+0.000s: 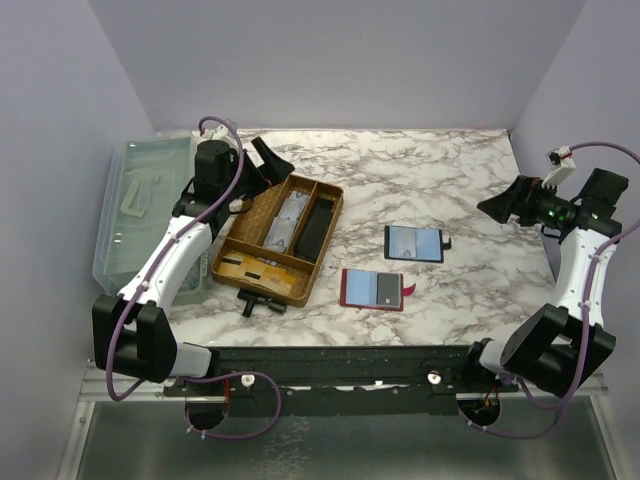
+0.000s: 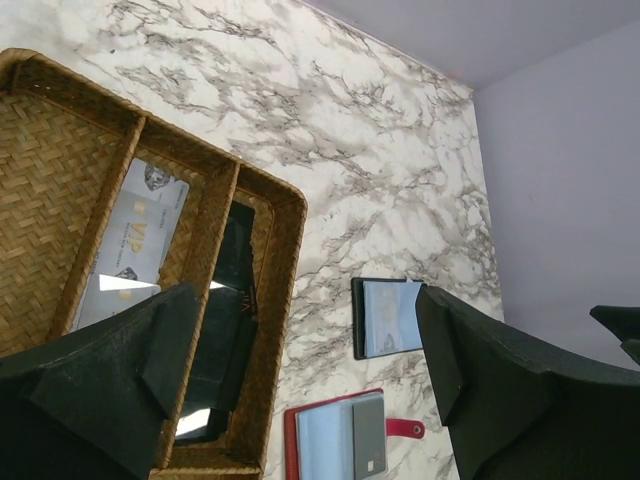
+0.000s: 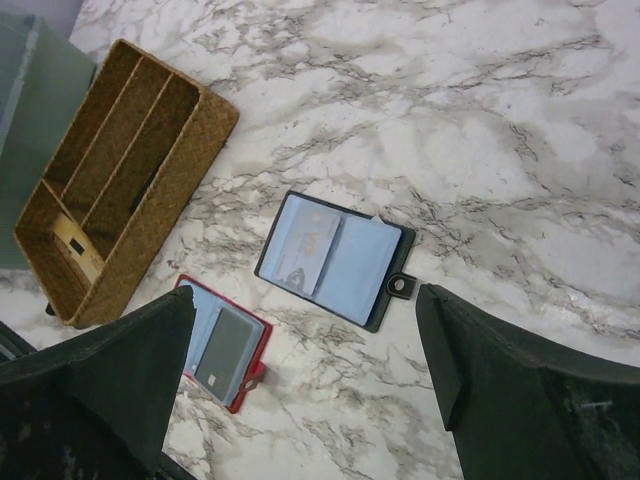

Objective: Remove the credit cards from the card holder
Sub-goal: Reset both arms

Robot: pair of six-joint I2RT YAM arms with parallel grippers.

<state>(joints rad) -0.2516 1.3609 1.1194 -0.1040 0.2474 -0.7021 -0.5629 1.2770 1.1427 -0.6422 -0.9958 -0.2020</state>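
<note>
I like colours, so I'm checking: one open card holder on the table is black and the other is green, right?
No. The black card holder is right, but the other is a red card holder, not green. Both lie open on the table; the top view shows it.

The top camera is looking down from above and behind me, taking in the whole desk [image 1: 450, 180]. My left wrist camera is sitting close over the wicker tray [image 2: 288, 260], facing the right wall [image 2: 560, 150]. My right wrist camera is looking from farther off, down and leftward. All three are sharing the tray, the black card holder [image 1: 414, 243] and the red card holder [image 1: 372, 289].
</note>
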